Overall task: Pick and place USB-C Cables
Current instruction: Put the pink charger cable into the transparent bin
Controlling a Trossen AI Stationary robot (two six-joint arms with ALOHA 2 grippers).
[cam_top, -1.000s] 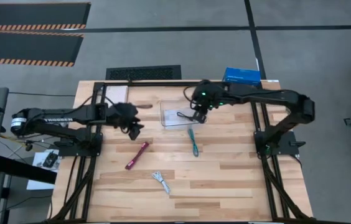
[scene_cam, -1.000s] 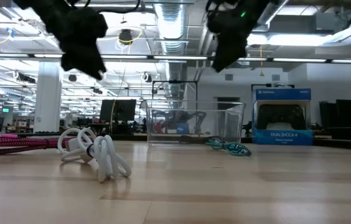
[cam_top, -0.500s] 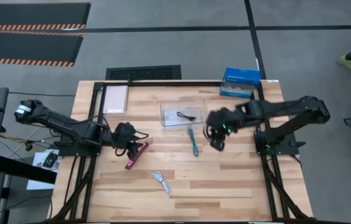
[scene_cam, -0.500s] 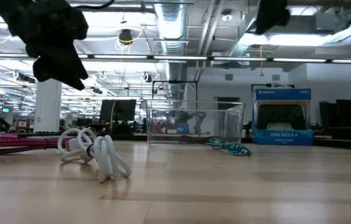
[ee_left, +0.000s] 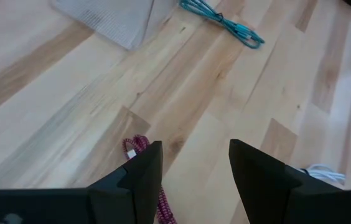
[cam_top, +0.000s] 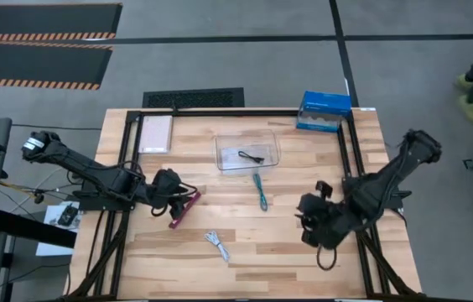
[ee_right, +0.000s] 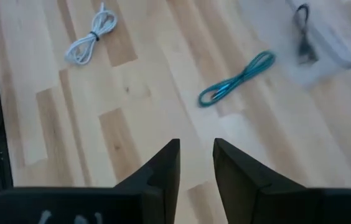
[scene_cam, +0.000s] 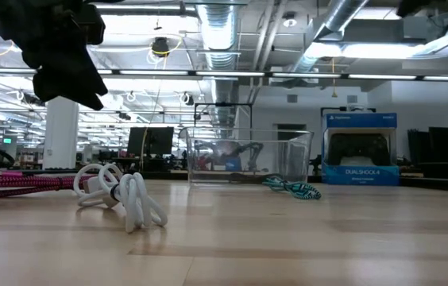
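Cables lie scattered over the wooden counter (cam_top: 304, 268), seen from above. The dark red cable (cam_top: 184, 209) stretches diagonally at centre left of the frame, with the left pincer (cam_top: 188, 200) hanging right over its upper end. From the left wrist camera that pincer's two dark fingers (ee_left: 143, 173) stand spread with bare wood between them, and the braided red cable runs down just beside the one nearer the cable; they close on nothing. In the low view the left pincer (scene_cam: 89, 89) hangs in the upper left, clear above the counter.

The teal cable (cam_top: 260, 191) lies near the middle of the overhead frame, just below the clear plastic bin (cam_top: 270, 139), which holds the black cable (cam_top: 251, 156). The white cable (cam_top: 216, 245) sits lower centre, well apart from the others. At counter height the white cable is the nearest loop at lower left, the red one lies behind it at the left edge, and the teal one rests in front of the right part of the bin.

The right pincer (cam_top: 305, 216) hovers at lower right of the overhead frame, away from every cable. Its wrist camera shows the fingers (ee_right: 163, 168) parted by a narrow gap and holding nothing, with the teal and white cables lying beyond them.

A blue box (cam_top: 324, 110) stands at the upper right edge of the counter.
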